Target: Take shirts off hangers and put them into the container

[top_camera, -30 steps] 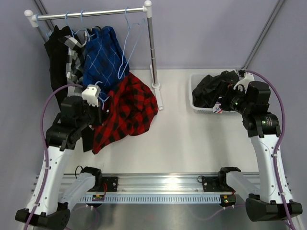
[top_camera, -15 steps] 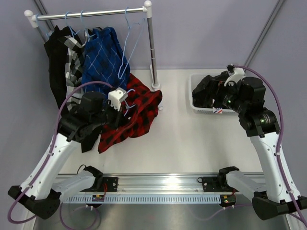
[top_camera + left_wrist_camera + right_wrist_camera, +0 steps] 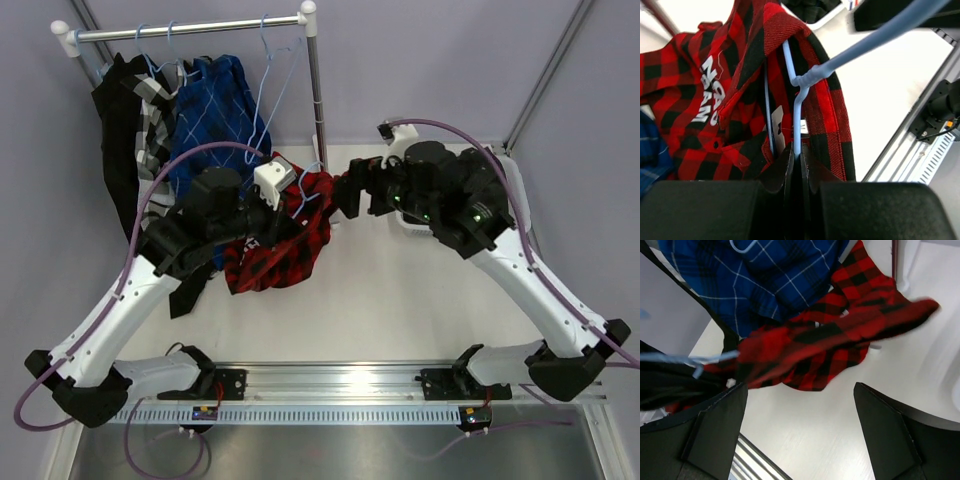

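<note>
The left gripper [image 3: 797, 156] is pinched tight on the wire of a light-blue hanger [image 3: 798, 112], just below the twisted neck. The red-black plaid shirt [image 3: 740, 90] hangs from that hanger, its white lettering showing on one side. From above, the shirt [image 3: 285, 245] sits over the counter [image 3: 400, 310] left of centre, forward of the rail [image 3: 190, 28] at the far left corner. I cannot tell whether its hem rests on the surface.

The right gripper [image 3: 800, 405] has its jaws spread wide with nothing between them. It reaches in from the right and sits close beside the shirt's far right edge.

The blue shirt [image 3: 215, 120] hangs on the rail beside a bare hanger [image 3: 268, 85]. The container [image 3: 826, 15] lies toward the far right edge with dark cloth inside; the right arm covers most of it from above.
</note>
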{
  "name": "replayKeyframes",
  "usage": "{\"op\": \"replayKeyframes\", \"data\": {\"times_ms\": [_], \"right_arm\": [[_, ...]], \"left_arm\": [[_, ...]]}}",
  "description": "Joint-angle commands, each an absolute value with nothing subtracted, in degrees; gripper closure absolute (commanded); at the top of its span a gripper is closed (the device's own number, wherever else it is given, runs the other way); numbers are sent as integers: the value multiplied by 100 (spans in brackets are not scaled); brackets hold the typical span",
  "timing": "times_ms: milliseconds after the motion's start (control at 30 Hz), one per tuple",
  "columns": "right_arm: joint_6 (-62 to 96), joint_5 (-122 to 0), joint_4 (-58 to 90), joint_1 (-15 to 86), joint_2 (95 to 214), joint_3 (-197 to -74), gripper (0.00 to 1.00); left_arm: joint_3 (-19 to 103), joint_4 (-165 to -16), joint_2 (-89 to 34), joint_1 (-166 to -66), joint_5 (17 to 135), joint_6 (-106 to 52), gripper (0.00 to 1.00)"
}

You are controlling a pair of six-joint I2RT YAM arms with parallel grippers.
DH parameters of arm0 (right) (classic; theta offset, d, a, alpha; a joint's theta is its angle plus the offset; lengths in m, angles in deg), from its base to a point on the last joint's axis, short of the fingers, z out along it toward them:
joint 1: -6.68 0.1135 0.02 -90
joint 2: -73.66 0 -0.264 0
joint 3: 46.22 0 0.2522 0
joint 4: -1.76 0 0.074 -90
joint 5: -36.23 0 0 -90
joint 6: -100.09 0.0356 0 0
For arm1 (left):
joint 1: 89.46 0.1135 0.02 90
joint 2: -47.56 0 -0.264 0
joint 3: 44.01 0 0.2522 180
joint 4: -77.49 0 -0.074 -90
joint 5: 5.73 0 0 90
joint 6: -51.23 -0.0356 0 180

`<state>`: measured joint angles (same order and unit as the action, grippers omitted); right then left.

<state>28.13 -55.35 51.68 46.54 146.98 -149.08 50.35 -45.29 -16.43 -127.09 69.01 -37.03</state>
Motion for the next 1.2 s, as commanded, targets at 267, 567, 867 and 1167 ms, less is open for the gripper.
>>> {"op": "replayKeyframes", "data": {"times_ms": [267,567,867,1167], "right_arm": [[2776,-4524,4918,5379,15522,-16167,9],[2521,-4296,4980,5414,15399,-16474,16],[2495,-4480,4760,5405,15048,-16379,26],[2556,-4744,4716,5414,15100,-16088,33]], "left_arm": [[5746,-5307,-1757,-12945,7082,-3701,100],[6528,-5280,-1880,-12945,6916,-3833,100],[6687,-5280,-2064,-12963,6942,-3833,100],[6704,-5298,-2284,-12963,6846,-3737,100]]}}
